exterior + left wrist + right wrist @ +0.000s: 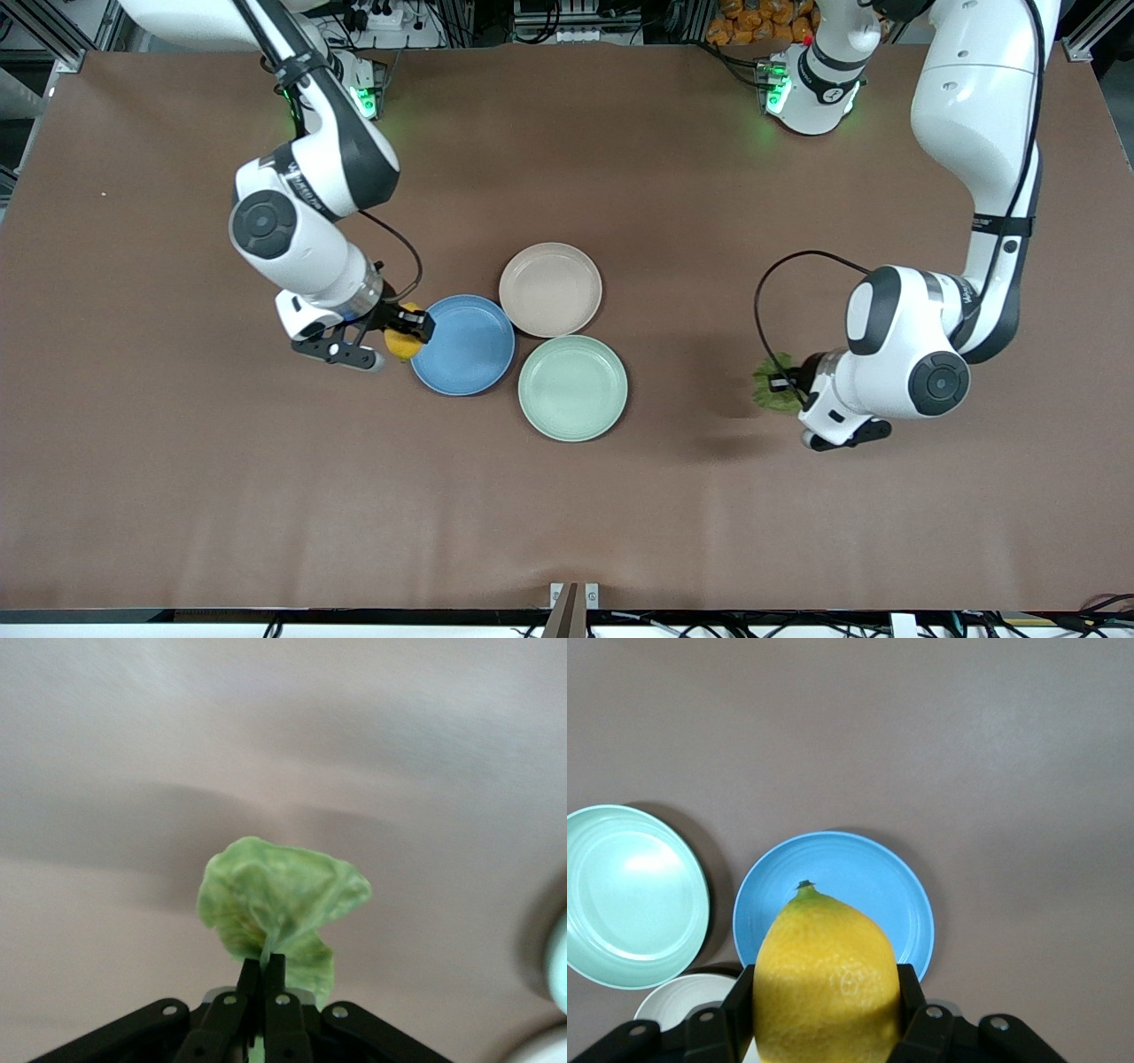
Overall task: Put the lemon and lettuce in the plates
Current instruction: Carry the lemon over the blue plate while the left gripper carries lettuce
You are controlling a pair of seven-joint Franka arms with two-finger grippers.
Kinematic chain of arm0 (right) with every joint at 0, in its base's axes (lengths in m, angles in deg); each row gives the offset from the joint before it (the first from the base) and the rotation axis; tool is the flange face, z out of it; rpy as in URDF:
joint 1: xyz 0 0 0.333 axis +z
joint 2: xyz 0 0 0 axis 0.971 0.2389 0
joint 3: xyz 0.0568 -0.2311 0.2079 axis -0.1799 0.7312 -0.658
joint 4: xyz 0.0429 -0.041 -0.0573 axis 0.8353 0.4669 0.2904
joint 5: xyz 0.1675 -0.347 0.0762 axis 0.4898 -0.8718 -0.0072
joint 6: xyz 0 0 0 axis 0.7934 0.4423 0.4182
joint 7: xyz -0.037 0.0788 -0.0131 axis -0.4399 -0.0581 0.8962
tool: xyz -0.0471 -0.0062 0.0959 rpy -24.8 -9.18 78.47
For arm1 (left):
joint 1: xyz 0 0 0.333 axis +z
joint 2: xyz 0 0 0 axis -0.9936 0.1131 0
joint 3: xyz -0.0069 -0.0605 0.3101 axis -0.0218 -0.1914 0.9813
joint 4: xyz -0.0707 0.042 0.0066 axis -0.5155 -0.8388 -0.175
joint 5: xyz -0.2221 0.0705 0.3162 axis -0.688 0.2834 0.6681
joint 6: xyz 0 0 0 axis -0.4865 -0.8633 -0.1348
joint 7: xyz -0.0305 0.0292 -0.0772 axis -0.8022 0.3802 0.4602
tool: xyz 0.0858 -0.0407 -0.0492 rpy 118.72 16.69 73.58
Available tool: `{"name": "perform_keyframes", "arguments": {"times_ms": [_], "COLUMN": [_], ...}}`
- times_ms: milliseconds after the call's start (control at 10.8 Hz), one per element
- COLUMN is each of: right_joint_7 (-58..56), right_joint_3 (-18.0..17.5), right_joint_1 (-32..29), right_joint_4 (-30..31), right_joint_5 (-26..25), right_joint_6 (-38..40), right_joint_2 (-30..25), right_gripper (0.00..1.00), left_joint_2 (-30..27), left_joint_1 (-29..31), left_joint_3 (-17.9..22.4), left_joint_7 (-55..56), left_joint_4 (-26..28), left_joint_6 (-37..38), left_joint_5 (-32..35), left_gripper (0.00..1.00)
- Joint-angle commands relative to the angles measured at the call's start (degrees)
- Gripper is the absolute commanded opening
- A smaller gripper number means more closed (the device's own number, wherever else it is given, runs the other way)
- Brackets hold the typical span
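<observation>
Overhead, brown table (177, 496), right claw (400, 335) clasping lemon (403, 347), left claw (784, 384) lettuce (772, 390).

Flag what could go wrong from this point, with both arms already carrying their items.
The right pincer holds the lemon just at the blue plate rim; released here, it may roll off onto the table. The left pincer pinches the lettuce only by its thin stem, so the leaf may slip in transit. The mint-green plate lies nearest the lettuce and could catch it instead of the beige plate.

High front camera overlooks the table (567, 496); wrist cameras look down closely.
</observation>
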Motion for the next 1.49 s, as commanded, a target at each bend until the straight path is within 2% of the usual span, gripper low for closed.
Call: {"name": "perform_keyframes", "arguments": {"times_ms": [0, 279, 371, 557, 743, 929, 1114, 1207, 1300, 1393], "right_joint_7": [5.64, 11.7, 13.81, 16.38, 17.96, 18.23, 18.23, 18.23, 18.23, 18.14], "right_joint_3": [-1.17, -1.43, -1.52, -1.78, -1.7, -1.7, -1.52, -1.52, -1.43, -1.43], "right_joint_1": [1.21, 3.32, 3.94, 4.64, 4.91, 5.0, 4.91, 4.91, 4.82, 4.56], "right_joint_4": [0.24, 0.24, 0.24, 0.24, 0.15, -0.02, -0.28, -0.46, -0.64, -0.99], "right_joint_5": [-4.1, -8.49, -10.25, -13.68, -16.41, -18.08, -19.58, -20.1, -20.11, -20.11], "right_joint_6": [-1.02, -6.54, -7.95, -10.07, -12.36, -13.41, -15.78, -16.57, -16.58, -16.5], "right_joint_2": [1.51, 6.25, 7.75, 10.82, 13.38, 15.4, 17.86, 18.74, 18.66, 18.57], "right_gripper": [0.0, 0.0, 0.0, 0.0, 0.0, 0.0, 0.0, 0.0, 0.16, 0.47], "left_joint_2": [-1.38, -0.85, -0.68, -0.5, 0.55, 2.39, 3.45, 4.15, 4.42, 4.42], "left_joint_1": [-1.43, -2.04, -3.79, -9.58, -11.7, -16.26, -18.21, -21.0, -23.99, -25.67], "left_joint_3": [-4.46, -10.61, -11.24, -11.08, -11.16, -10.64, -10.64, -10.37, -8.02, -7.22], "left_joint_7": [11.7, 24.03, 28.33, 37.3, 44.06, 53.2, 56.13, 58.67, 61.56, 62.9], "left_joint_4": [0.97, 0.88, 0.96, 0.88, 1.14, 1.05, 1.14, 1.4, 1.32, 1.23], "left_joint_6": [0.45, -0.07, -0.77, -3.67, -9.18, -12.37, -15.44, -17.11, -17.3, -17.3], "left_joint_5": [-1.49, -2.45, -3.07, -3.08, -3.25, -2.64, -2.63, -1.94, 0.24, 0.61], "left_gripper": [0.0, 0.0, 0.0, 0.0, 0.0, 0.0, 0.0, 0.0, 0.0, 0.0]}}
